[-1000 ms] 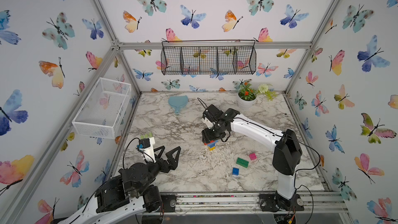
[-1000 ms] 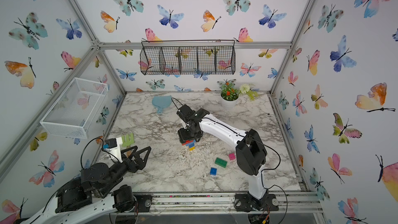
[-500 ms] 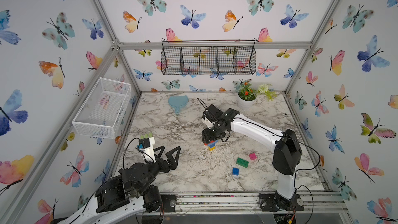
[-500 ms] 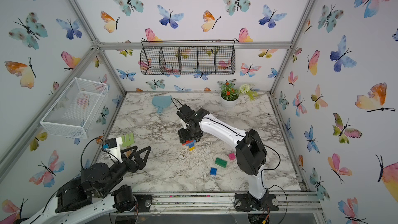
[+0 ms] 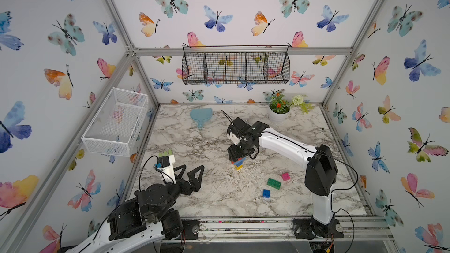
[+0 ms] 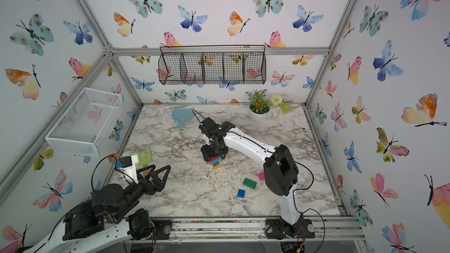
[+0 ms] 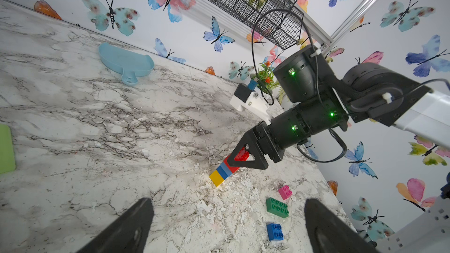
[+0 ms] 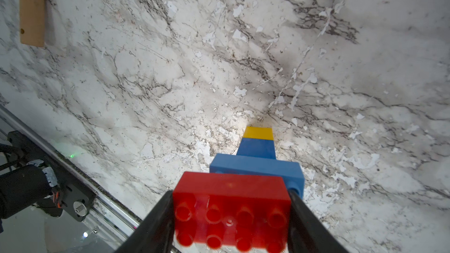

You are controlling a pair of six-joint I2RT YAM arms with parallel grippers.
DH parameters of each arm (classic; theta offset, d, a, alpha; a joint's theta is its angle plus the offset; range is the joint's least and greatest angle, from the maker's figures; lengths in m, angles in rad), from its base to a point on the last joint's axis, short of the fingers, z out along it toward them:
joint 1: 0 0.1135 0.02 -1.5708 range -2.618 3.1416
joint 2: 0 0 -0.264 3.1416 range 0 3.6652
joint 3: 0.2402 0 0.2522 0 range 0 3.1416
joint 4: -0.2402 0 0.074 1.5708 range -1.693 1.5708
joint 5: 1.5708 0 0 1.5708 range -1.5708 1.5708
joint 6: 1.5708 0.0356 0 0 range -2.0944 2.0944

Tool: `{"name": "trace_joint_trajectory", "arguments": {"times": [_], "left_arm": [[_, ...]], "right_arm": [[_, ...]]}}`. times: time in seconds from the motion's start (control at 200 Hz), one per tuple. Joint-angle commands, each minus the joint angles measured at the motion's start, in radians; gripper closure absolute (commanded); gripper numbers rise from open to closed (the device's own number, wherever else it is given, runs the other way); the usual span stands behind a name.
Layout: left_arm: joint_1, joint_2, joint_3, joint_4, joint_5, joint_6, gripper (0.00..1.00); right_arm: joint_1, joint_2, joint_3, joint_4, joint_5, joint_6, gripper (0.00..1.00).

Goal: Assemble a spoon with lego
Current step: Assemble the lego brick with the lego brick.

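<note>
The partly built spoon [image 5: 239,163] [image 6: 214,163] is a stack of yellow, blue, light-blue and red lego bricks, held tilted with its yellow end [image 7: 216,177] down at the marble table. My right gripper [image 5: 237,156] [image 8: 230,192] is shut on the red brick [image 8: 231,205] at the stack's upper end. Loose bricks lie to the right of it: green [image 5: 274,183], pink [image 5: 286,177] and blue [image 5: 266,193]. My left gripper [image 5: 192,169] [image 7: 227,200] hovers wide open and empty near the table's front left, pointed towards the stack.
A pale-teal paddle [image 5: 201,115] lies at the back. A pale green pronged utensil [image 6: 144,158] sits behind my left wrist. A flower pot [image 5: 277,115] stands at the back right. A white wire basket [image 5: 117,122] and a black one [image 5: 236,68] hang on the walls.
</note>
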Motion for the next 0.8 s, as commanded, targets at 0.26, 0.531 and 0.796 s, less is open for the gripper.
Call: {"name": "trace_joint_trajectory", "arguments": {"times": [0.26,0.531,0.796], "left_arm": [[-0.003,0.013,-0.008,-0.007,-0.025,-0.001,0.02],[-0.005,0.013,-0.007,-0.004,-0.023,0.001,0.02],[-0.004,0.009,-0.008,-0.002,-0.02,0.003,0.02]], "right_arm": [[-0.005,0.033,-0.059,-0.03,-0.01,-0.003,0.98],[-0.005,0.043,-0.082,-0.038,0.014,0.018,0.99],[-0.002,0.053,-0.122,-0.057,0.079,0.042,0.99]]}}
